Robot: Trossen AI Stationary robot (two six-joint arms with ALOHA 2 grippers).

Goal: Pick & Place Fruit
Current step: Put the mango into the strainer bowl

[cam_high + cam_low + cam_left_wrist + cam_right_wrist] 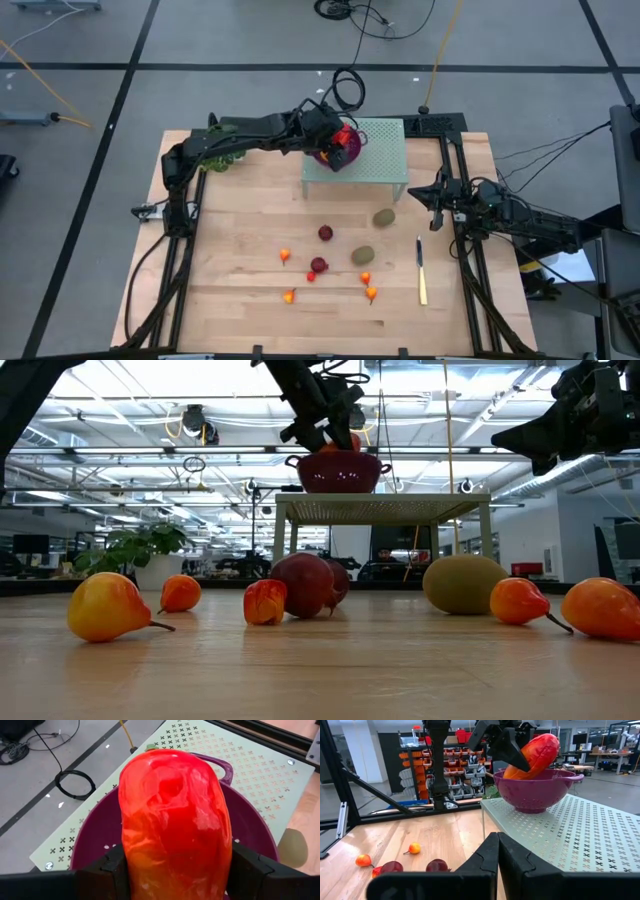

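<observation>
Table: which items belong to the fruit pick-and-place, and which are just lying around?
Job:
- long orange-red fruit, gripped by left gripper over purple bowl
- two dark red balls
- two brownish-green ovals
- small orange-red bits
- perforated stand

Lying about:
- yellowish knife
- leafy sprig
- right gripper, idle at the table's right
</observation>
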